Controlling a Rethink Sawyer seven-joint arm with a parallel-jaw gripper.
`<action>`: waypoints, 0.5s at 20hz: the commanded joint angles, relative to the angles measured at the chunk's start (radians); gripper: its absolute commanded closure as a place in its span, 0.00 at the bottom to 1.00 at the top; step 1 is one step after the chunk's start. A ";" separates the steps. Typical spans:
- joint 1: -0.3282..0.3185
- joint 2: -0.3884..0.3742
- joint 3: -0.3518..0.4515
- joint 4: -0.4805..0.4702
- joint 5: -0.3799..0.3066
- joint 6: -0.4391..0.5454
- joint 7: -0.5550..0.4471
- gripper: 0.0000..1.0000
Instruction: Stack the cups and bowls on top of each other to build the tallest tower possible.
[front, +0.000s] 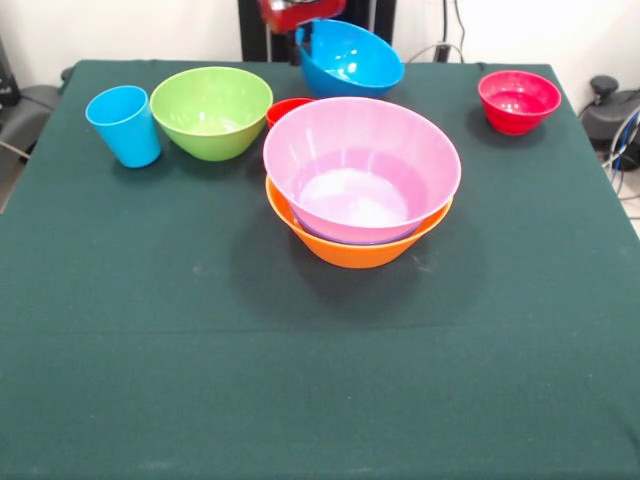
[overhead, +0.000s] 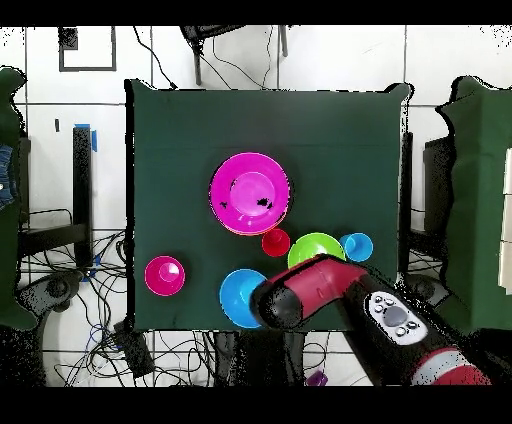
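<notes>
Nearest the camera in the front view sits the tower (front: 360, 200): a pink bowl (front: 362, 165) nested in the big orange bowl (front: 355, 245), both upright, mid-table on the green tablecloth (front: 300, 380). A purplish edge shows between the two rims, too thin to tell what it is. Just behind the pink bowl's left rim a red cup (front: 287, 108) peeks out, mostly hidden; overhead it sits just beside the stack at (overhead: 275, 241). Left of it stands the lime green bowl (front: 211, 112), upright, and further left the light blue cup (front: 125, 125), upright, near that bowl but apart. Far right, well apart from the rest, is the small red bowl (front: 519, 100), upright. At the far edge a blue bowl (front: 348, 58) is tilted, its opening facing the camera, with its upper left rim up at the gripper (front: 300, 14). Only the gripper's red lower part shows at the top edge; its fingers are clamped on the rim. Overhead, the red and black arm (overhead: 330, 290) covers part of the blue bowl.
</notes>
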 joint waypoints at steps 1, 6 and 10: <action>0.163 -0.089 -0.062 0.001 0.122 -0.031 0.279 1.00; 0.237 -0.108 -0.077 -0.024 0.198 0.011 0.286 1.00; 0.282 -0.105 -0.094 -0.049 0.239 0.028 0.290 1.00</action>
